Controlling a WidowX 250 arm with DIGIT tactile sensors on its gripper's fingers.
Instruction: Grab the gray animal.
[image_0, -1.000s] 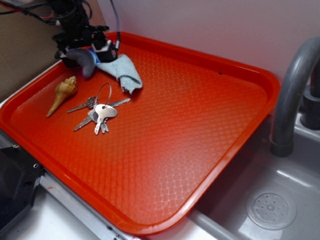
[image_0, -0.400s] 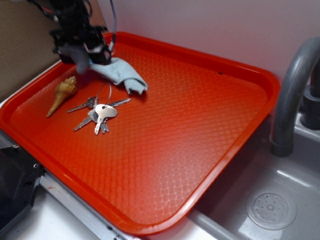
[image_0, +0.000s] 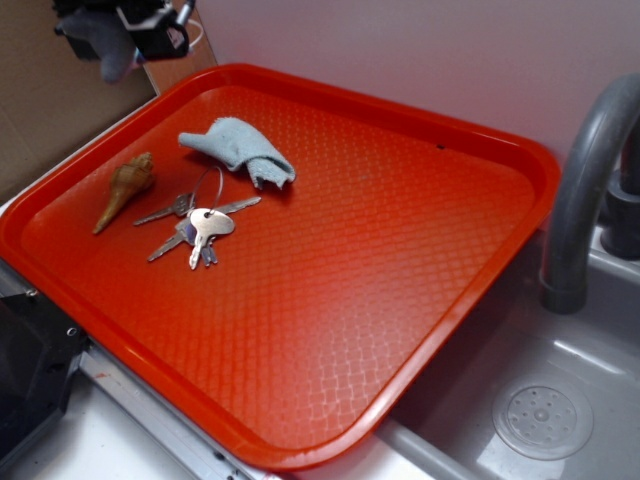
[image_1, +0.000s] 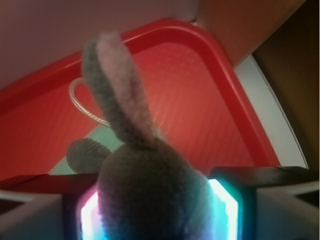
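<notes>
The hand (image_0: 140, 30) sits at the upper left of the exterior view, raised clear above the far left corner of the orange tray (image_0: 480, 300). It is clamped on the gray animal (image_1: 150, 195): in the wrist view the plush body fills the space between the two fingers, with one long limb pointing up the frame and a thin white loop (image_1: 85, 107) trailing at its left. In the exterior view the toy hangs as a dark gray shape at the hand's left side.

Below, on the tray, lie the pale blue-gray cloth (image_0: 238, 148), a bunch of keys (image_0: 200, 222) on a ring, and a tan spiral seashell (image_0: 124, 186). None touches the hand or the toy. A gray sink (image_0: 540, 410) and a gray faucet (image_0: 580, 190) occupy the right of the frame.

Judgement: the grasp appears complete. To finish well, maintain closing pressure, since soft plush compresses and may slip. Avoid sudden motion. Keep the loop clear of the keys and the cloth.
</notes>
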